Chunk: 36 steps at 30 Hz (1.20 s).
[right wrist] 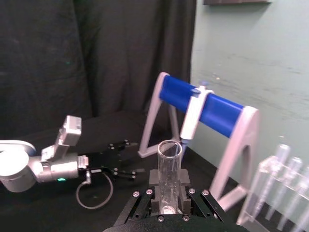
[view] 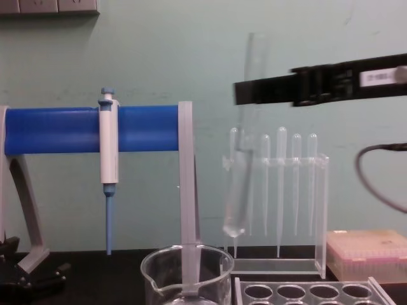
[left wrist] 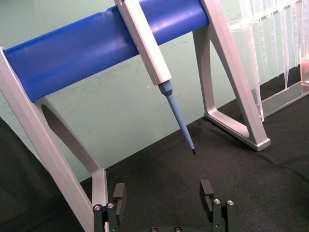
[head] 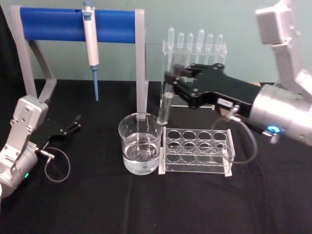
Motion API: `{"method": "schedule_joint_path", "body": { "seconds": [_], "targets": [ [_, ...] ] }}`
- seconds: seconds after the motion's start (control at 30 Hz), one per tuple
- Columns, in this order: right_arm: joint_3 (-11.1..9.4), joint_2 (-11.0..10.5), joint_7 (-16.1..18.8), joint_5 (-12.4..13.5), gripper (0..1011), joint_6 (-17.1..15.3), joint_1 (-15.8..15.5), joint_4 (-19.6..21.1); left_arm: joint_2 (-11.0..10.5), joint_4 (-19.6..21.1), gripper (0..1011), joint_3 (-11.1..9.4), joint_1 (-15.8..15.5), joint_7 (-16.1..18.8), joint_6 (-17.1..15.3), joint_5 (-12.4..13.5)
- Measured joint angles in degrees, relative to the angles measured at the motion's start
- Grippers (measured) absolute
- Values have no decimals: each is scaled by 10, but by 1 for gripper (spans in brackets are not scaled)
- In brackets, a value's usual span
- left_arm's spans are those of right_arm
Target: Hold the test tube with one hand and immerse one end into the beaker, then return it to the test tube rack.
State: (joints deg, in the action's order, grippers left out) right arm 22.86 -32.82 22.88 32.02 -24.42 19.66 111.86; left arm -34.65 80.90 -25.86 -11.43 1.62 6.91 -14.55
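So the right gripper (head: pixel 169 84) is clamped on the tube (view: pixel 240 178), near-upright, hanging just above the beaker (head: pixel 126 146)'s right rim; left gripper (head: pixel 73 124) parked, jaws apart.

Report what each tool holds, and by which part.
The right tool grips the test tube on its upper part, below the open rim; the rounded end hangs free. The left tool is open and holds nothing.

Right gripper (head: pixel 170 81) clamping test tube (head: pixel 165 109), beaker (head: pixel 128 146) just beside, rack (head: pixel 197 152) adjacent
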Motion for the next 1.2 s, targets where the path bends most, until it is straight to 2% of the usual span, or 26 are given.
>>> {"method": "schedule_joint_path", "body": {
  "seconds": [0.1, 0.13, 0.3, 0.6, 0.87, 1.2],
  "targets": [
    [27, 14, 0, -5, 241, 0, 18, -18, 0, 0, 1000, 0, 0, 0, 0, 0],
    [27, 14, 0, -5, 241, 0, 18, -18, 0, 0, 1000, 0, 0, 0, 0, 0],
    [64, 32, -4, -22, 241, 10, 41, -51, 0, 0, 1000, 0, 0, 0, 0, 0],
    [98, 59, -10, -55, 239, 43, 48, -106, 0, 0, 1000, 0, 0, 0, 0, 0],
    [111, 73, -11, -82, 241, 65, 35, -133, 0, 0, 1000, 0, 0, 0, 0, 0],
    [109, 85, -11, -103, 241, 83, 15, -153, 0, 0, 1000, 0, 0, 0, 0, 0]
  ]
}}
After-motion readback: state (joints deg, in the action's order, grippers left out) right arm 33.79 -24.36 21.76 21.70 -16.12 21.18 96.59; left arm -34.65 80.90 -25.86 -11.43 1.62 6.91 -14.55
